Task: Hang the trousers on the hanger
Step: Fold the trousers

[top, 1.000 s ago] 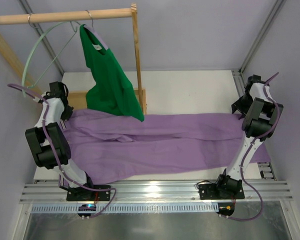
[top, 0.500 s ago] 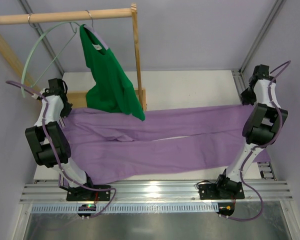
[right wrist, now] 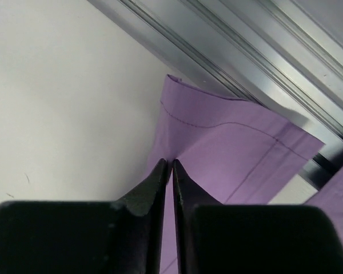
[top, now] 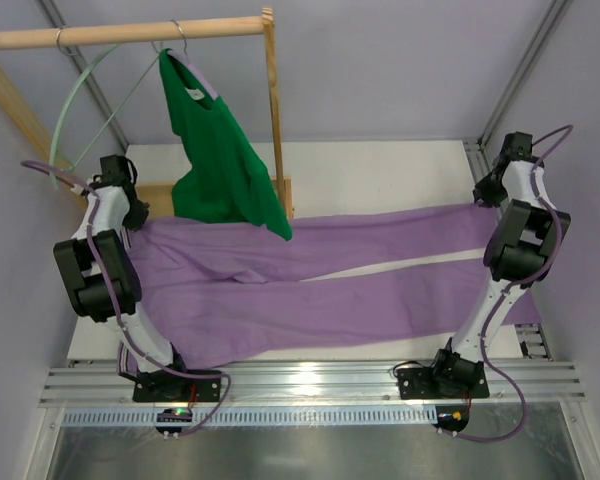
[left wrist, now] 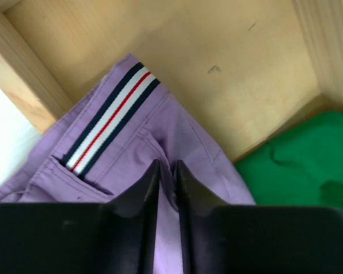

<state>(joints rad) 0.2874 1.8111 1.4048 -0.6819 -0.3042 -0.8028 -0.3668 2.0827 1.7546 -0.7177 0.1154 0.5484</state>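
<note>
Left gripper (left wrist: 166,171) clamped on the trousers (top: 310,295) just below the striped waistband (left wrist: 108,117) — right gripper (right wrist: 170,166) pinched on a leg hem (right wrist: 217,123); fabric spans the table (top: 380,170).

A bright green top (top: 220,160) hangs by a metal-hooked hanger (top: 178,32) from a wooden rail (top: 100,36), whose upright post (top: 276,120) stands on a plywood base (left wrist: 217,63) at the white tabletop's (top: 380,175) back left, with aluminium rails (top: 310,381) along the near edge.
</note>
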